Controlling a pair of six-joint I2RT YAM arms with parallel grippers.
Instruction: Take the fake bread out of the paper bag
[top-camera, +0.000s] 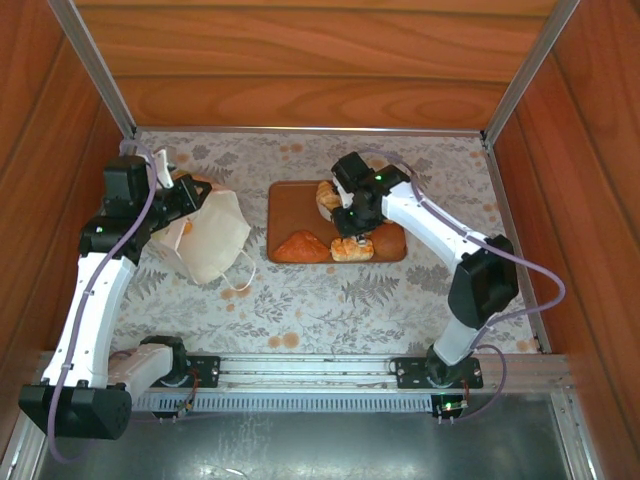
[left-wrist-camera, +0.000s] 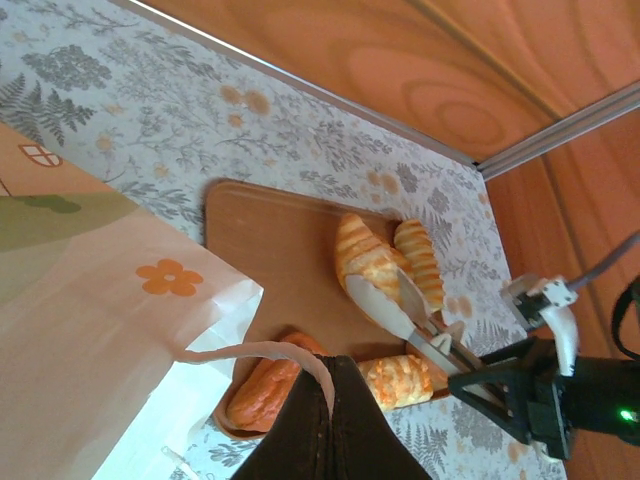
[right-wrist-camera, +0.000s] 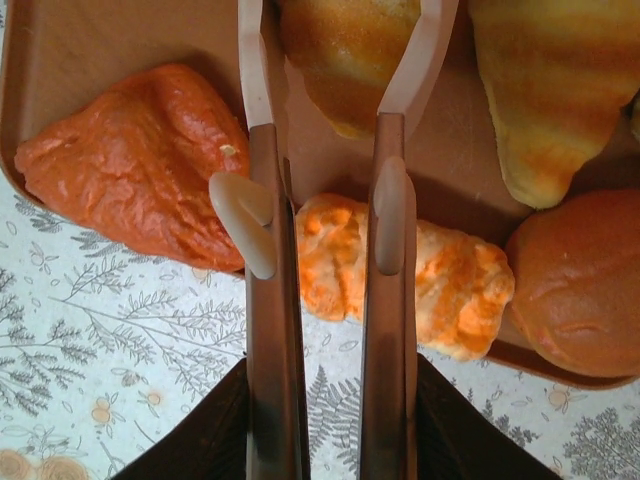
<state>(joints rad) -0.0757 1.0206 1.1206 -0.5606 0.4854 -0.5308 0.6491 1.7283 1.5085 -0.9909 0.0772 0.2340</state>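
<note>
Top external: the paper bag (top-camera: 212, 232) lies on the left of the tabletop (top-camera: 330, 300), with the left gripper (top-camera: 188, 196) at its far edge; the fake bread (top-camera: 352, 249) sits on the brown board (top-camera: 292, 195), with open tabletop nearer. Left wrist: the bag's cord handle (left-wrist-camera: 255, 350) meets the gripper; I cannot tell its grip. Right wrist: the right gripper (right-wrist-camera: 340, 40) straddles a golden piece (right-wrist-camera: 345, 75), fingers apart; pressing or released, I cannot tell.

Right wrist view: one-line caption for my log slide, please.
Right gripper straddling a golden bun on the brown board, triangular pastry and ridged loaf nearby.
</note>
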